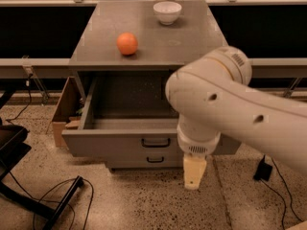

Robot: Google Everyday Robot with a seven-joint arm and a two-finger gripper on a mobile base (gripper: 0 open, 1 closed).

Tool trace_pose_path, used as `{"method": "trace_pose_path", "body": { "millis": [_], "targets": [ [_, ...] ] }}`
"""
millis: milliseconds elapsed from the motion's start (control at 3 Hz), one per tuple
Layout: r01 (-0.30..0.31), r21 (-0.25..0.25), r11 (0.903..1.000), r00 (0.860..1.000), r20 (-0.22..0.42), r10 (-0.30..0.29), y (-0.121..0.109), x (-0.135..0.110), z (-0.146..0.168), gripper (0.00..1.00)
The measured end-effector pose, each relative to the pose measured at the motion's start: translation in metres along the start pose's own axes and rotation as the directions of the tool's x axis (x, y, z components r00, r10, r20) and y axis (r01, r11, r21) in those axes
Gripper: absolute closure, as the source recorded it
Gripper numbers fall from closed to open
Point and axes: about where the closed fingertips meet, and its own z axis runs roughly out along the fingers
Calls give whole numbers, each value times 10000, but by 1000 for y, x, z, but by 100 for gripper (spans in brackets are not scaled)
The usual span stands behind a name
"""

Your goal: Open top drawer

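The top drawer (115, 144) of the grey cabinet stands pulled far out, showing its deep grey, speckled interior (129, 99). Its small black bar handle (156, 142) is on the front panel. My white arm (225, 104) crosses in front of the drawer's right part and hides it. My gripper (194, 172) hangs pointing down from the wrist, just right of the handle and lower, in front of the lower drawers and over the floor. It holds nothing that I can see.
An orange (127, 43) and a white bowl (167, 12) sit on the cabinet top (192, 37). A lower drawer's handle (155, 159) shows below. A cardboard box (64, 109) stands left of the cabinet. A black stand and cables (53, 200) lie on the floor at left.
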Motion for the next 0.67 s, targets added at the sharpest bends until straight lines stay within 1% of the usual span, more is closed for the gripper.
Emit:
{"method": "trace_pose_path", "body": {
  "millis": [333,667],
  "targets": [
    [572,698,9959,9981,174,-586,-43,-18,-8,0],
    [650,986,9930,9978,62,-660,-84,-33,11,0]
  ]
}}
